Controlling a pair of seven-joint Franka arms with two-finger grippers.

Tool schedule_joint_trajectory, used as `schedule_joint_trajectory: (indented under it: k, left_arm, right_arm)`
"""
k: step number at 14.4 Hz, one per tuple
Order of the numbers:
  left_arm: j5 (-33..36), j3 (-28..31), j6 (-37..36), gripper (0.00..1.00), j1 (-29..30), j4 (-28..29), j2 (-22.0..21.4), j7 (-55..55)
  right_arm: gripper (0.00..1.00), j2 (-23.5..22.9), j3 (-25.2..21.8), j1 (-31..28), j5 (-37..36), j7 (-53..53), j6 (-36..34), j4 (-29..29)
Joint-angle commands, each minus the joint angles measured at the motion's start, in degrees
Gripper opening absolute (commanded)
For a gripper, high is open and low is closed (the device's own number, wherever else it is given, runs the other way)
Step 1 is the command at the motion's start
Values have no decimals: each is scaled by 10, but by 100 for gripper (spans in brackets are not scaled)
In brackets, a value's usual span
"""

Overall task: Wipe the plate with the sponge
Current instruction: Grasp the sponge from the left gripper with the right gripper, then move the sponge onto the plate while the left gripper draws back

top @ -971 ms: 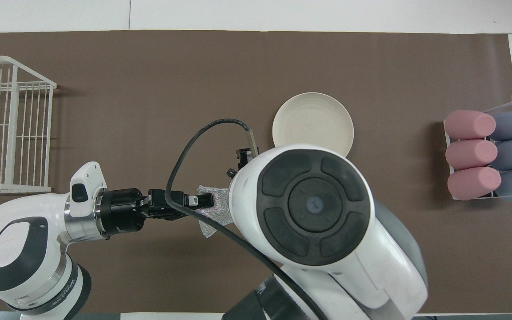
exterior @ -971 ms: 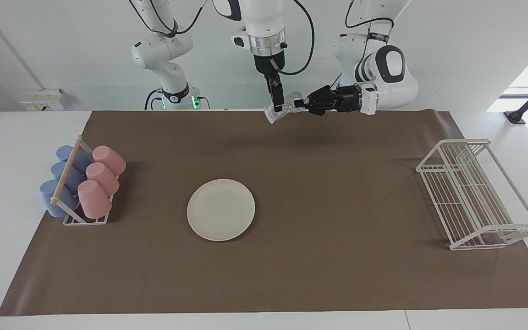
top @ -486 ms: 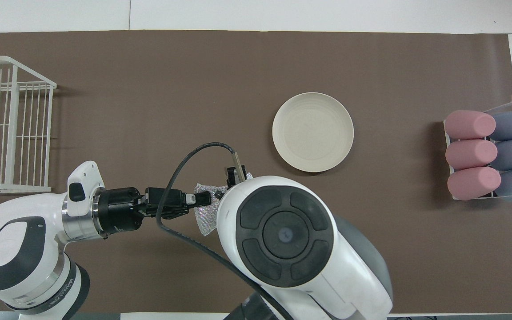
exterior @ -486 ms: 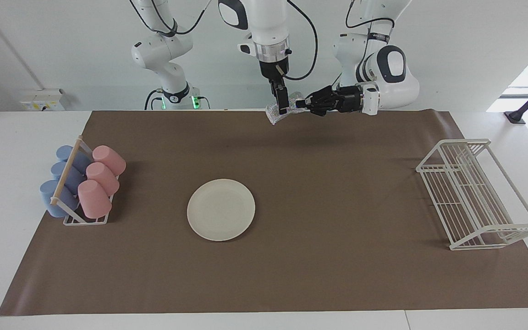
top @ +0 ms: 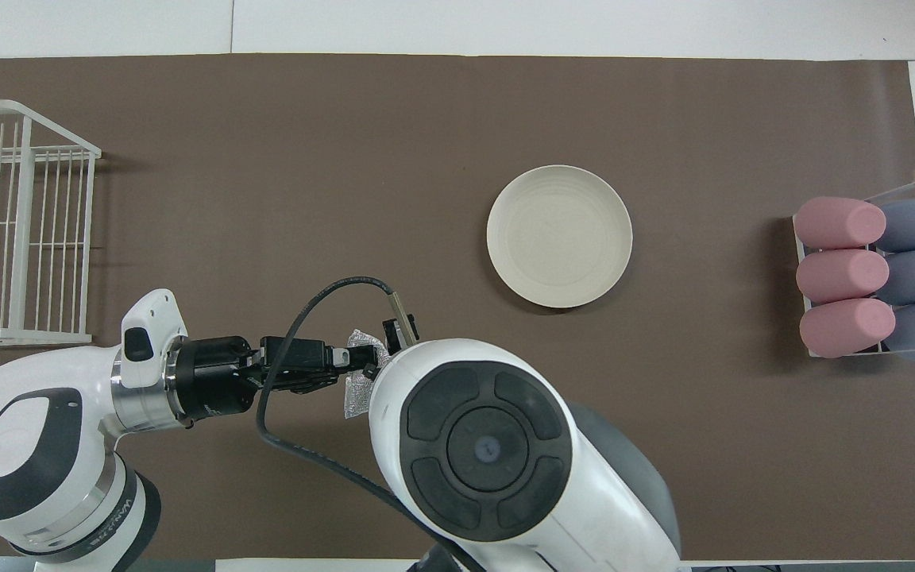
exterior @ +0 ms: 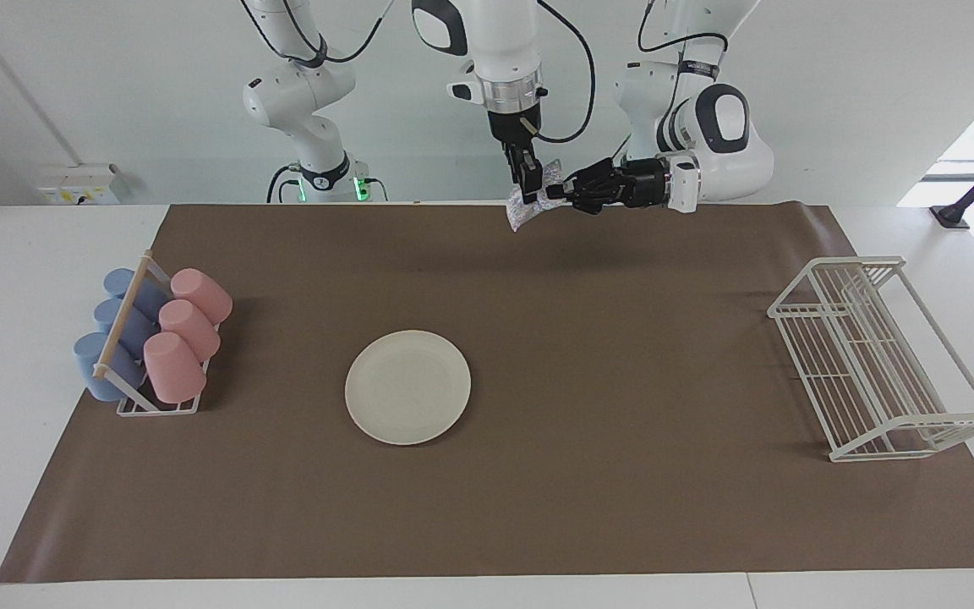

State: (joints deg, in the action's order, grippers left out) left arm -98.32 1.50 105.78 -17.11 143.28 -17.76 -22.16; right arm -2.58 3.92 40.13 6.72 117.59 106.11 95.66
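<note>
The cream-white plate [exterior: 407, 386] lies flat on the brown mat, toward the right arm's end of the middle; it also shows in the overhead view [top: 559, 236]. The silvery sponge [exterior: 521, 216] hangs in the air over the mat's edge nearest the robots, also seen from above [top: 356, 393]. My left gripper [exterior: 561, 190] reaches in level and is shut on the sponge. My right gripper [exterior: 531, 188] points straight down with its fingers closing on the same sponge. From above, the right arm hides its own gripper; the left gripper [top: 354, 357] shows beside it.
A rack with pink and blue cups [exterior: 149, 338] stands at the right arm's end of the mat, also in the overhead view [top: 870, 278]. A white wire dish rack [exterior: 876, 355] stands at the left arm's end [top: 13, 222].
My right gripper has shifted a little toward the left arm's end and slightly downward. The plate has not moved.
</note>
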Motion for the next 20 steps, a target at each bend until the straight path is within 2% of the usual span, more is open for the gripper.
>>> schedule_joint_trajectory:
  k: [1,9,10,11,13,16,20]
  left_arm:
    - [-10,6,8,0,-5,13,-15,3]
    - [11,8,7,0,-4,11,-16,7]
    - [27,8,7,14,-4,8,-16,9]
    - [45,8,9,99,-4,4,-18,24]
    - [58,8,8,100,1,-5,-19,61]
    - [59,7,10,100,2,-7,-19,63]
    - [60,7,14,100,2,-7,-19,72]
  right_arm:
    - [0,17,1,-2,23,-17,1,19]
    - [0,17,1,-6,39,-17,-2,18]
    - [0,18,1,-6,39,-18,-4,19]
    - [0,18,0,-6,38,-22,-4,20]
    - [0,20,-1,-14,37,-56,0,23]
    - [0,20,-2,-56,36,-134,9,41]
    - [0,11,-1,-123,35,-236,129,130]
